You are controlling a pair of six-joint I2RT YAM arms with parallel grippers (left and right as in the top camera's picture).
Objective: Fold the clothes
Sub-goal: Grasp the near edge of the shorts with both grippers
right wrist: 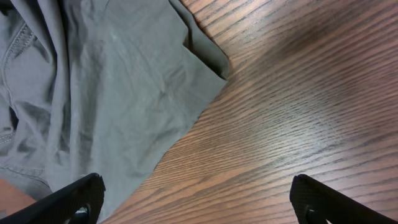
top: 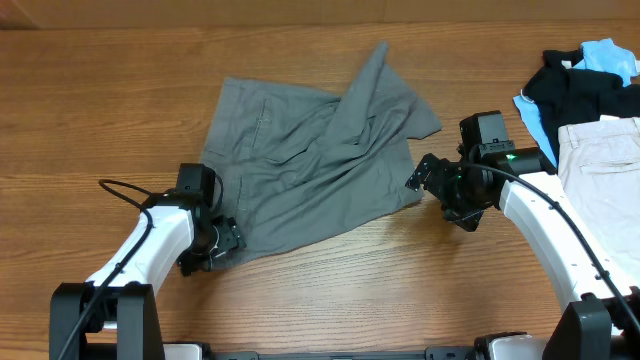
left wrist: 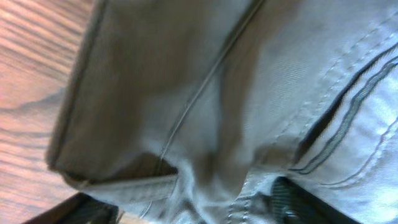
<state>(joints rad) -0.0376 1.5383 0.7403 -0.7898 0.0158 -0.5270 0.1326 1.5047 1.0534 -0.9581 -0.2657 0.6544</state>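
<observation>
Grey trousers [left wrist: 217,93] under left claw [top: 224,242], grip unclear, right claw [right wrist: 198,202] wide, empty, wooden table [right wrist: 298,93]

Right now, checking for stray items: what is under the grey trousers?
The grey trousers lie on the wooden table, one part folded over the rest. Anything else beneath the cloth is covered, so I cannot tell.

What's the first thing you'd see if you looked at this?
A big crumpled pair of grey trousers sprawls in the middle of the wooden table. The left pincer sits at their near-left corner, and the open right pincer hovers by their right edge. A pile of black, light-blue and beige clothes lies at the far right.
</observation>
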